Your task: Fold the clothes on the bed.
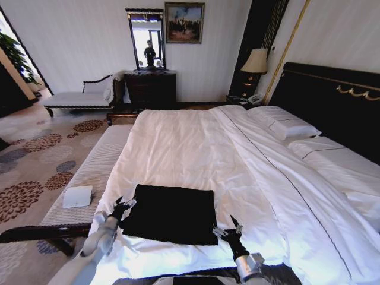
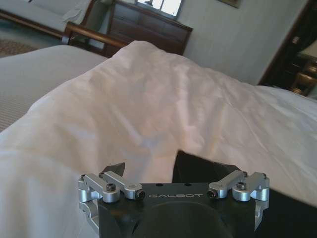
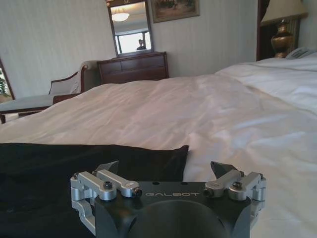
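The clothes (image 1: 169, 214) lie as a flat black rectangle near the foot of the bed (image 1: 196, 148), on its white duvet. My left gripper (image 1: 124, 205) is open at the cloth's left side, just off its edge. At the near-right corner my right gripper (image 1: 227, 229) is open too, nothing between its fingers. In the left wrist view the left gripper (image 2: 173, 171) hovers over a corner of the clothes (image 2: 198, 166). The right wrist view has the right gripper (image 3: 165, 168) above the edge of the clothes (image 3: 74, 158), the duvet stretching beyond.
A pale striped bench (image 1: 89, 172) runs along the bed's left side with a small white box (image 1: 78, 196) on it. Pillows (image 1: 285, 124) and a dark headboard (image 1: 332, 101) are at the right. A chaise (image 1: 77, 98), dresser (image 1: 149, 89) and lamp (image 1: 256, 62) stand at the far wall.
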